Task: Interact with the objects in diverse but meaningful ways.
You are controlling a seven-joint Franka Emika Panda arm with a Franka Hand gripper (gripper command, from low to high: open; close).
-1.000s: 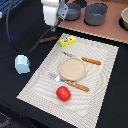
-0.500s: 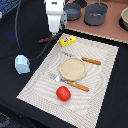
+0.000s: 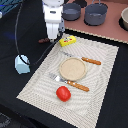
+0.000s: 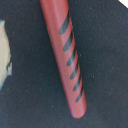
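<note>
A dark brown sausage-like stick (image 3: 44, 40) lies on the black table just off the placemat's far corner. In the wrist view the stick (image 4: 67, 55) looks reddish with dark stripes and fills the frame. My gripper (image 3: 53, 35) hangs right over it, fingers pointing down; none of them show in the wrist view, so open or shut is unclear. A yellow block (image 3: 68, 40) sits on the mat beside the gripper. The red tomato ball (image 3: 63, 93) rests near the mat's front. A pale blue carton (image 3: 21, 64) stands on the table at the exterior view's left.
A striped placemat (image 3: 102, 95) carries a tan plate (image 3: 73, 68), an orange-handled fork (image 3: 70, 82) and a knife (image 3: 89, 60). Two grey pots (image 3: 71, 11) (image 3: 95, 13) stand at the back. A black cable (image 3: 20, 30) hangs from the arm.
The arm has come down and slightly toward the front, closing in on the sausage stick. Nothing on the mat has moved.
</note>
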